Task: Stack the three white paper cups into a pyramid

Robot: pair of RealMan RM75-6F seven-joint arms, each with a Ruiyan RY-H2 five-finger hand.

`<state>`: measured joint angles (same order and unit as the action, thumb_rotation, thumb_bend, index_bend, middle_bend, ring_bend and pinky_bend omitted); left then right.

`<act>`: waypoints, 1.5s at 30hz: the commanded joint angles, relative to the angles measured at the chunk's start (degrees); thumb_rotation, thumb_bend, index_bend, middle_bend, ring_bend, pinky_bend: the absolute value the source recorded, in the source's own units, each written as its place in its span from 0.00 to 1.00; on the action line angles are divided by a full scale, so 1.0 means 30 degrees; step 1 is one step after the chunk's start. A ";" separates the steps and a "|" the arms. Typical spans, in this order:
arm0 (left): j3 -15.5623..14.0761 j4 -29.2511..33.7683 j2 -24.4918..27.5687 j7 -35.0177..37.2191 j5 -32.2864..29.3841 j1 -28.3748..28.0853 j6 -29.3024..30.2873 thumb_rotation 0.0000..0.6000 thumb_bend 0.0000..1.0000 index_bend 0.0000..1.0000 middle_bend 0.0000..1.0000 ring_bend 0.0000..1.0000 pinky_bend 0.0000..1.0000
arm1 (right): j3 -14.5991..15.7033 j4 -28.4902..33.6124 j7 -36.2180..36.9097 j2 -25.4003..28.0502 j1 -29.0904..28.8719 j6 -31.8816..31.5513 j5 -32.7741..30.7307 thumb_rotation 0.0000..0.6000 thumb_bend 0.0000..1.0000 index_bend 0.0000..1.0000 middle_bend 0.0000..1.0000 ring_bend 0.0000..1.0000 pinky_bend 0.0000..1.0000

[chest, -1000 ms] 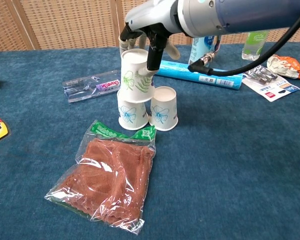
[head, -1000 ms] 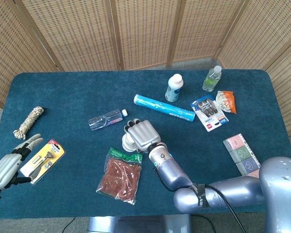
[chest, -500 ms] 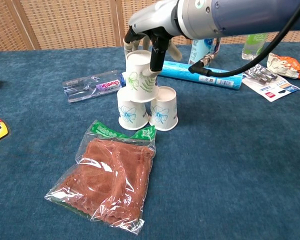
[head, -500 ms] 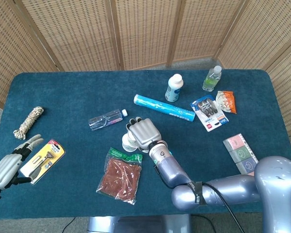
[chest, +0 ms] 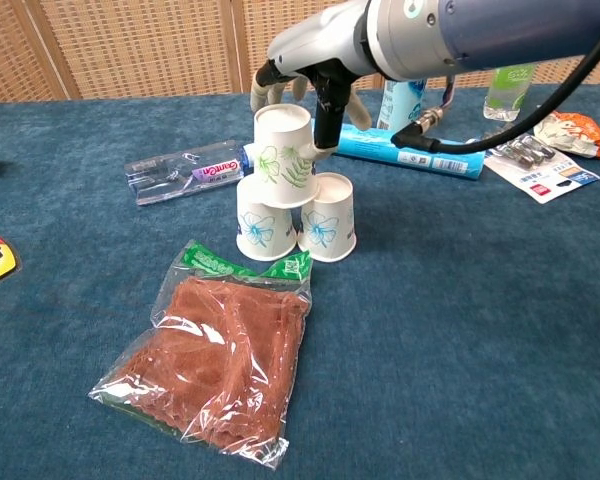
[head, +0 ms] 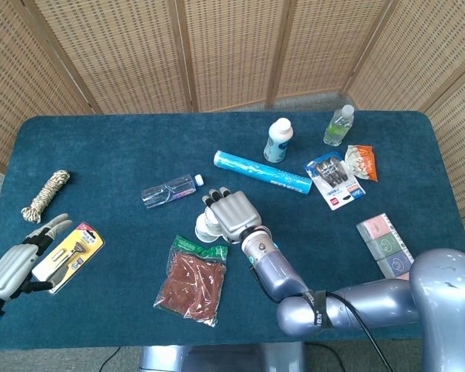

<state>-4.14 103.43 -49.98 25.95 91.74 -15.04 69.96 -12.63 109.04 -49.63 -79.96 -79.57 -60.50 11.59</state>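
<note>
Reaching in from the near right, the right arm [head: 356,306] puts the right hand [chest: 310,85] over the cup stack, palm down, fingers curled around the top cup [chest: 284,156]. 1 dark finger runs down the cup's right side; others show behind its rim. Looks like a grip on it, contact at the sides.

Table [head: 101,147] is covered in dark blue cloth, woven cane screens [head: 232,46] behind.

Left hand [head: 19,260] sits at the table's near left edge, fingers apart and extended, holding nothing, just beside a carded tool pack [head: 68,252].

Cups: 2 base cups [chest: 296,220] upside down, side by side and touching; top cup, also upside down, rests across both, slightly tilted left. Bag of red-brown material [chest: 225,365] lies just in front of the stack.
</note>
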 commanded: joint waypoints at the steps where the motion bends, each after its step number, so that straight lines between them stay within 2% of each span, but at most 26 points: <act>1: -0.0006 0.0015 0.0021 -0.0006 0.0001 0.0008 0.0014 1.00 0.49 0.00 0.00 0.00 0.10 | 0.0056 0.0066 0.0062 0.0078 0.0008 0.0006 0.0013 1.00 0.44 0.13 0.12 0.12 0.63; 11: -0.0065 0.0076 0.0064 0.0003 0.0020 0.0078 0.0078 1.00 0.49 0.00 0.00 0.00 0.10 | 0.0218 -0.0001 0.0339 0.0007 -0.0063 0.0238 0.0179 1.00 0.44 0.15 0.12 0.12 0.63; 18: -0.0093 -0.0051 0.0040 0.0135 0.0028 0.0153 0.0176 1.00 0.49 0.00 0.00 0.00 0.10 | 0.0232 -0.0165 0.0518 -0.0073 -0.0136 0.0223 0.0306 1.00 0.45 0.26 0.20 0.18 0.65; 22: -0.0107 -0.0074 0.0023 0.0169 0.0057 0.0152 0.0168 1.00 0.49 0.00 0.00 0.00 0.10 | 0.0254 -0.0186 0.0678 -0.0070 -0.0100 0.0216 0.0365 1.00 0.45 0.29 0.23 0.21 0.68; 45: -0.0113 -0.0104 -0.0043 0.0125 -0.0005 0.0076 -0.0011 1.00 0.49 0.00 0.00 0.00 0.10 | 0.0374 -0.0474 0.0843 0.0075 -0.0248 0.0380 0.0072 1.00 0.45 0.29 0.23 0.23 0.69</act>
<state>-4.48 103.12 -50.11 26.33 91.73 -14.81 69.93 -11.53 107.65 -47.07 -79.70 -80.28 -59.35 11.84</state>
